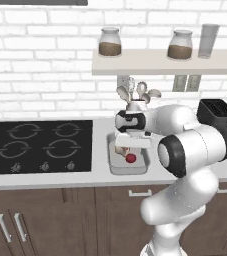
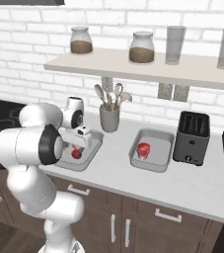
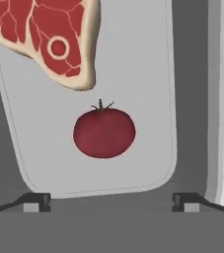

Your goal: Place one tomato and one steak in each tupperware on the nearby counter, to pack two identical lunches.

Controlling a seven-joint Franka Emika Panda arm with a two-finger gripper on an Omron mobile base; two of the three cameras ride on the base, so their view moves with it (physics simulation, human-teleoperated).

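Left base view first: you're parked at a pale counter [image 1: 45, 179] over dark brown cabinets [image 1: 60, 220], white brick wall [image 1: 40, 65] behind. A black cooktop [image 1: 35, 146] sits at 9 o'clock of the arm. The near tupperware [image 1: 127, 162] lies just past it, with a tomato [image 1: 130, 158] inside, and the gripper [image 1: 130, 148] hangs right over it. The shelf [image 1: 165, 62] up top carries two jars and a glass; a utensil holder [image 1: 135, 105] stands behind the tub, a toaster [image 1: 217, 117] at 3 o'clock.

Right base view: same counter, other side. The tub under your hand has the tomato [image 2: 76, 153] in it. The second tupperware [image 2: 152, 149] sits well apart at 3 o'clock, just beside the toaster [image 2: 192, 138], with something red [image 2: 143, 150] inside, too small to tell more. The utensil holder [image 2: 109, 117] stands between the tubs, back by the wall.

Hand view: you're looking straight into the tub [image 3: 148, 74]. The steak [image 3: 49, 39] is at 11 o'clock, the tomato [image 3: 104, 133] dead centre, the two apart. The fingertips [image 3: 34, 201] stand spread wide at the bottom corners, pinching nothing.
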